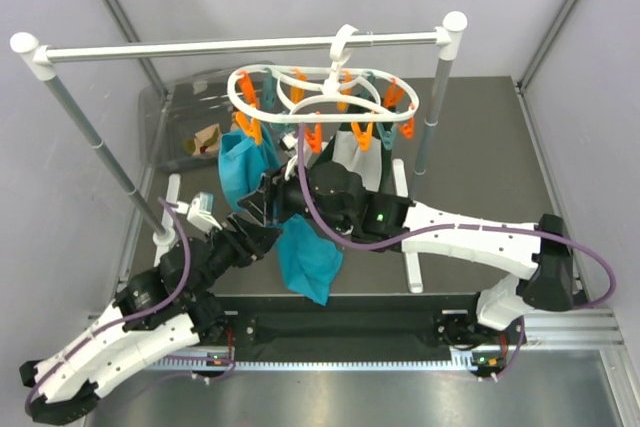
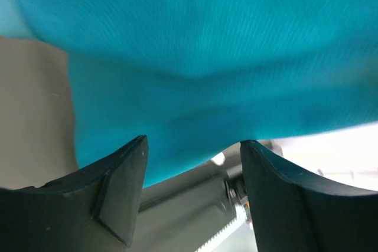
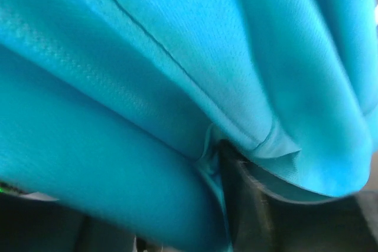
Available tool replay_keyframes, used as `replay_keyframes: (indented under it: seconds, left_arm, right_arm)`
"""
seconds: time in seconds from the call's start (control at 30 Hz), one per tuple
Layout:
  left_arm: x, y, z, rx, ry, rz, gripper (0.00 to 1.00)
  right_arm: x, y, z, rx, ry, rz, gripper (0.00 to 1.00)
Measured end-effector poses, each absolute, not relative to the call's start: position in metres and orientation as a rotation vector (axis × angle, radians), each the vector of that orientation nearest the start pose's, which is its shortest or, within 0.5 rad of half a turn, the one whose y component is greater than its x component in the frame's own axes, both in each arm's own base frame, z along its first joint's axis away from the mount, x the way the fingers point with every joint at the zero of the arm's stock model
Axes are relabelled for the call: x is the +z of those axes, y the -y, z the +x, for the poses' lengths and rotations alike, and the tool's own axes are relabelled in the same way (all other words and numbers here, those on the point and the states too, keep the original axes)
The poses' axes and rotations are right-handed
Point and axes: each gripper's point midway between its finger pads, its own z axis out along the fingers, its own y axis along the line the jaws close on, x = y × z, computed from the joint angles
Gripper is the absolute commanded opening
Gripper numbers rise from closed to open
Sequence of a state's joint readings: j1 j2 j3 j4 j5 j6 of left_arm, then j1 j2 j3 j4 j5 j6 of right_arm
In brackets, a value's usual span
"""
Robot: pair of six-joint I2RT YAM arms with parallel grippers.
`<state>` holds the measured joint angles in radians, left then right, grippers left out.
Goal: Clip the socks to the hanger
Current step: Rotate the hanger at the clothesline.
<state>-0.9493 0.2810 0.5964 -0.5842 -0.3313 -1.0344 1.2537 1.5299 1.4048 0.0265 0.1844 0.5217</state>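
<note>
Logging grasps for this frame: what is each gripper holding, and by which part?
The right gripper pinches the teal cloth at a seamed fold. The left gripper is open, holding nothing; the cloth lies just beyond its fingertips.

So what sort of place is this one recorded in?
Probably a lab test cell staged for laundry drying: bare grey walls, robot arms bolted to an aluminium frame, and a white rail holding a clip hanger.

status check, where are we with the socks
Left gripper open at teal cloth. Right gripper shut on it. Socks in clear bin, off hanger.
</note>
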Motion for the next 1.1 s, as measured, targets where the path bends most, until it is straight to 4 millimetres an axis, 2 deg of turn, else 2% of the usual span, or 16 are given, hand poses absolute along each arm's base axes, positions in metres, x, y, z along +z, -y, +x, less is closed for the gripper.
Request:
replay_keyframes:
  seconds: [0.1,0.2,0.4,0.57,0.73,0.87,0.93,1.0,1.1]
  left_arm:
    - [0.226,0.157,0.156,-1.004,-1.924,-0.388,0.67]
    - [0.219,0.151,0.169,-0.920,-1.903,-0.436,0.67]
    - [0.209,0.146,0.193,-0.752,-1.883,-0.480,0.69]
    - [0.202,0.142,0.206,-0.641,-1.872,-0.493,0.70]
    - [0.210,0.133,0.211,-0.589,-1.828,-0.504,0.70]
    - [0.229,0.126,0.211,-0.594,-1.786,-0.503,0.68]
    - [0.241,0.124,0.208,-0.629,-1.764,-0.502,0.67]
    - [0.254,0.123,0.202,-0.687,-1.739,-0.494,0.65]
    - [0.272,0.124,0.188,-0.815,-1.713,-0.460,0.62]
  right_arm:
    - [0.329,-0.469,0.164,1.153,-1.780,-0.523,0.59]
    - [0.312,-0.457,0.158,1.133,-1.829,-0.542,0.72]
    - [0.281,-0.420,0.142,1.078,-1.922,-0.606,0.89]
    - [0.255,-0.393,0.124,1.050,-1.985,-0.685,0.95]
    - [0.234,-0.376,0.103,1.034,-2.027,-0.794,0.93]
    - [0.238,-0.373,0.061,1.069,-1.982,-0.966,0.89]
    - [0.245,-0.371,0.030,1.093,-1.937,-1.079,0.88]
    - [0.257,-0.368,0.009,1.118,-1.892,-1.139,0.84]
    - [0.288,-0.359,0.005,1.154,-1.823,-1.093,0.77]
